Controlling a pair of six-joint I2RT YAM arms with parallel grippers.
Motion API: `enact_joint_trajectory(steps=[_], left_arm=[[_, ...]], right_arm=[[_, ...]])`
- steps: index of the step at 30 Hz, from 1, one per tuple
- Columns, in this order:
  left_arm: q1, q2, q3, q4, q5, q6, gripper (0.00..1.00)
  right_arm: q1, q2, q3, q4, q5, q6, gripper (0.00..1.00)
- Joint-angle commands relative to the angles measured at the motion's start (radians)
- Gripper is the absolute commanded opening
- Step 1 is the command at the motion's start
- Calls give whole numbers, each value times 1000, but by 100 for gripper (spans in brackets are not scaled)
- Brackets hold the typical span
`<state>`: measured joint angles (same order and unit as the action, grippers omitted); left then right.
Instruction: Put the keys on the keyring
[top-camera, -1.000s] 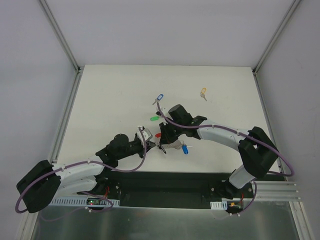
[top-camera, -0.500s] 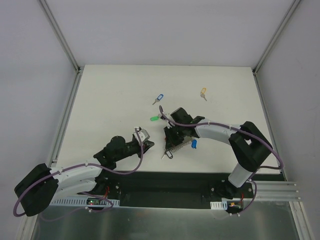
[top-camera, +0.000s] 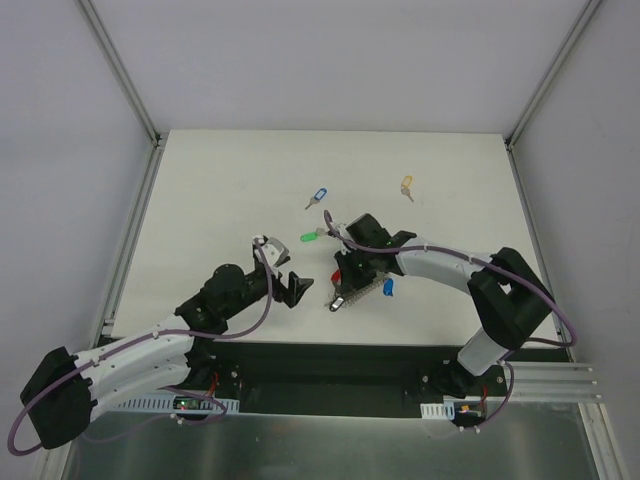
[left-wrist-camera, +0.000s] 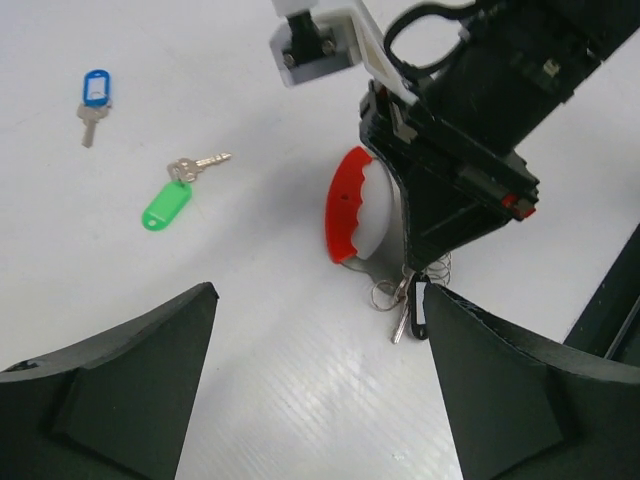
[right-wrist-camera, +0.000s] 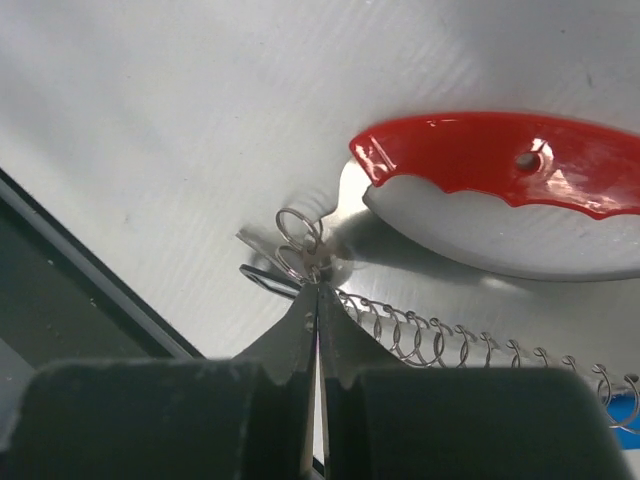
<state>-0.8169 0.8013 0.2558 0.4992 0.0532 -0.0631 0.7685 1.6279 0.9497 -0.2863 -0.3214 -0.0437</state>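
The left end effector (top-camera: 293, 288) is held well above the white tabletop (top-camera: 220, 200), a little left of centre in the overhead view. Its two dark fingers stand wide apart with nothing between them.

In its wrist view the keyring (left-wrist-camera: 347, 205) lies flat on the tabletop ahead, just right of the middle of the frame. The right arm's black wrist comes down over it from the upper right.

The right end effector (right-wrist-camera: 317, 300) has its fingers pressed together, with no gap showing. The tips sit right where the keyring's red band (right-wrist-camera: 500, 160) ends in a metal tab and the grey coil (right-wrist-camera: 440, 345) begins. I cannot tell whether they pinch the wire there or only touch it.

A cluster of small split rings (right-wrist-camera: 297, 240) sits just beyond the tips, and the black-tagged key (left-wrist-camera: 418, 312) lies against that cluster.

The green-tagged key (left-wrist-camera: 168, 203) lies loose on the tabletop to the left of the red band, apart from it. A blue-tagged key (left-wrist-camera: 93, 92) lies farther off toward the upper left of the left wrist view.

From overhead, a second blue tag (top-camera: 388, 287) shows at the right end of the coil. The yellow-tagged key (top-camera: 406, 185) lies alone toward the upper right of the tabletop, well apart from the keyring.
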Motion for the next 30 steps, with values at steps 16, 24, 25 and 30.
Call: enact_joint_trajectory(steps=[16,24,25,30], left_arm=[[140,-106,388,-721,-300,-331,99],[399,-168,480,-866,-199,-325,99],[421,-175,488,-873,-188,-314,99],[450,-281,517,-886,-246,-207,99]], right_arm=[[-267,-236,-113,-57,271,-4,29],[-422,-607,-190,-54,419,38,56],[-434,-646,-192,-63,436,39,69],[-465,-926,-163,-172,631,16,96]])
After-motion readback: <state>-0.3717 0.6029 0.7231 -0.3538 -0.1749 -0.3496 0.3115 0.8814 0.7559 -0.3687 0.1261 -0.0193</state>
